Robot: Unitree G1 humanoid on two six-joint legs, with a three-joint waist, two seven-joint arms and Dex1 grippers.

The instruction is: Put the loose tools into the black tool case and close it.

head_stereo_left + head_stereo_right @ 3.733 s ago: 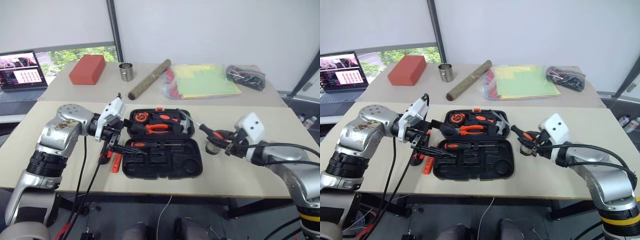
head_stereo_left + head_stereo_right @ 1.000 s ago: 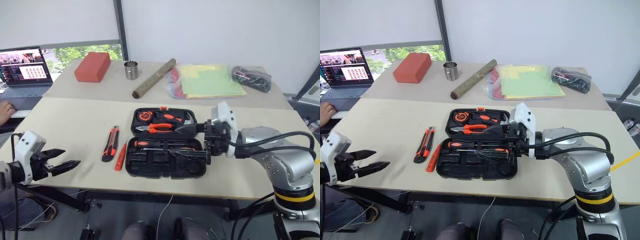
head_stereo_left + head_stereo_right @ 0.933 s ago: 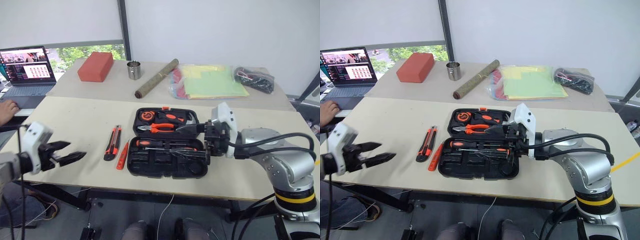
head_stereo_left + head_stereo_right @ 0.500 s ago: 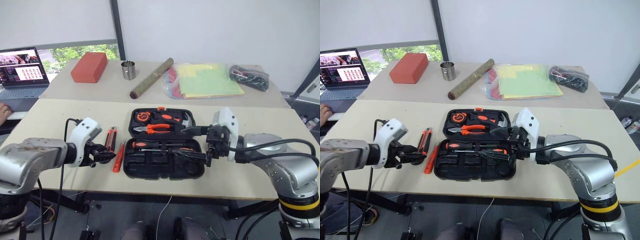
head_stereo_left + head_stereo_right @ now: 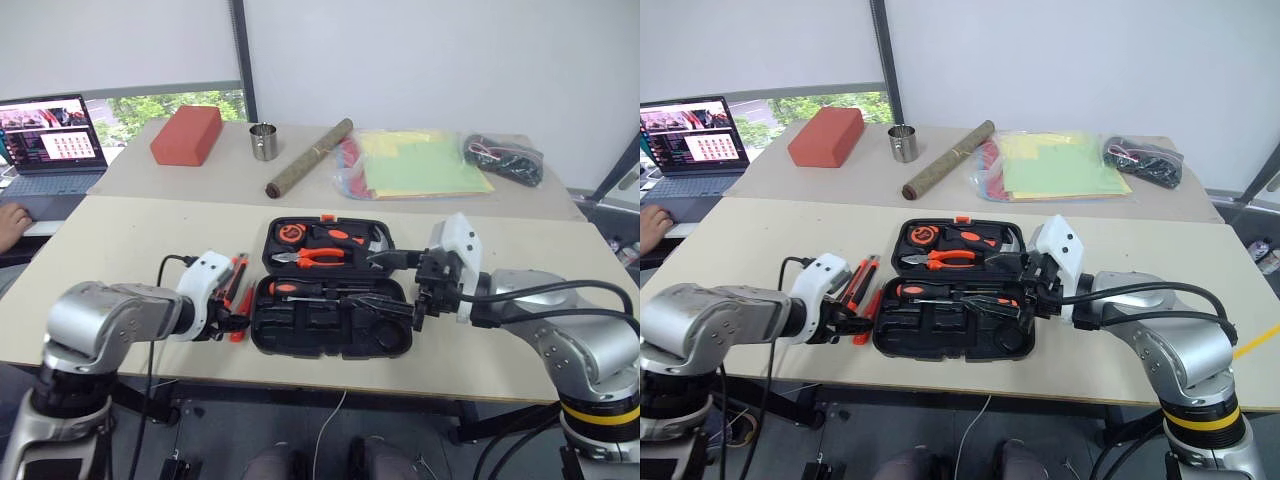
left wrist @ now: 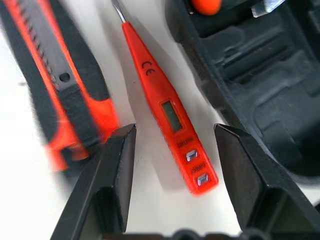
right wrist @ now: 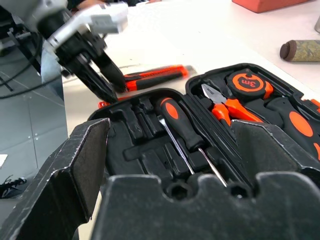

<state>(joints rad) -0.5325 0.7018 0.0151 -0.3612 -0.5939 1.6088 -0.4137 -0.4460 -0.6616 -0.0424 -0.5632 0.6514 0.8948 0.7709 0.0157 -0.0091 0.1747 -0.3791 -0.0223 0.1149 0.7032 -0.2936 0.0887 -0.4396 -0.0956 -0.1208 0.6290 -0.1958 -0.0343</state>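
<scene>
The black tool case [image 5: 320, 350] lies open on the near table, with a screwdriver [image 5: 310, 288], pliers [image 5: 320, 255] and a tape measure [image 7: 247, 80] in its slots. Left of it lie two loose tools: a utility knife [image 5: 232, 280] and a slim orange tester [image 6: 170, 110]. My left gripper [image 6: 174, 131] is down at the tester, open, one finger on each side and neither touching it. Over the case's right side hovers my right gripper [image 5: 395, 282], open wide and empty.
The back table holds a red brick [image 5: 186, 135], a metal cup [image 5: 265, 141], a brown tube [image 5: 308, 158], coloured sheets in plastic [image 5: 415, 163] and a black bundle in a clear bag [image 5: 505, 157]. A laptop [image 5: 45, 140] and a person's hand [image 5: 12, 215] are at far left.
My left arm swung in from the far left edge to the tester beside the case, and its jaws narrowed. The right arm stayed over the case. The camera shifted slightly.
</scene>
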